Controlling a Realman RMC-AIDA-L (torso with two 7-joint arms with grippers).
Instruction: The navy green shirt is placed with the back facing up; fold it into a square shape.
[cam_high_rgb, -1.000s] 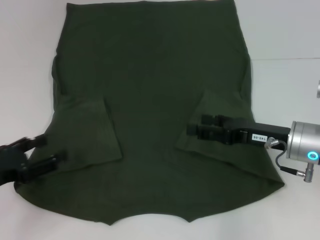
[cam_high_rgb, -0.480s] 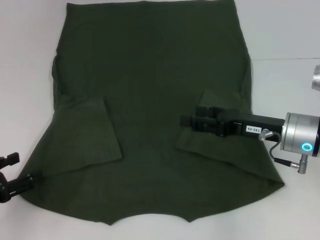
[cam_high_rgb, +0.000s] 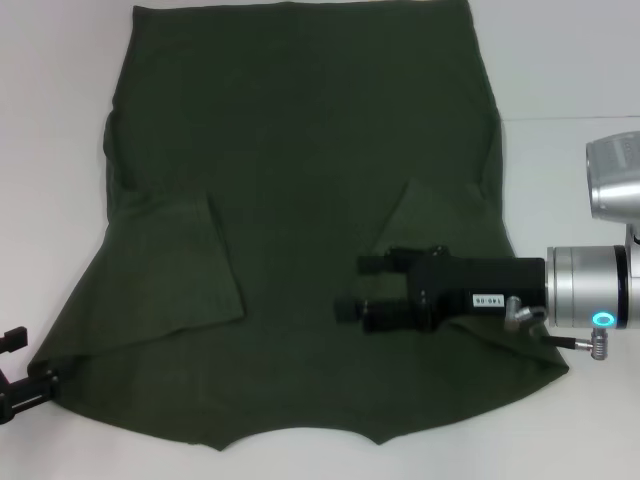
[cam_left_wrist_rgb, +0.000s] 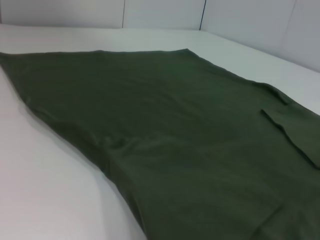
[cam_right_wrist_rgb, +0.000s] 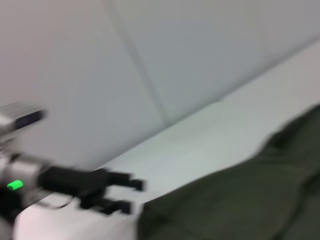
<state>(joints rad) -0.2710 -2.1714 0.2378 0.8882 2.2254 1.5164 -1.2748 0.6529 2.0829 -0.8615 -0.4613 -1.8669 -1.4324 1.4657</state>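
navy green shirt (cam_high_rgb: 300, 200) spread flat (plain back up), both sleeves folded inward

left gripper (cam_right_wrist_rgb: 122, 195) open by shirt edge (cam_right_wrist_rgb: 240, 200), white table (cam_right_wrist_rgb: 200, 145)

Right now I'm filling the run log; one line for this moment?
shirt: flat, sleeves folded in | right gripper: open, over shirt | left gripper: at shirt's near-left corner

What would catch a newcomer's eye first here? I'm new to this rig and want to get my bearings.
The big dark green shirt spread flat over the white table, both sleeves folded inward. Next, the right pincer, open, reaching in over the shirt beside the right sleeve fold. The left pincer sits at the head view's left edge, by the shirt's near left corner.
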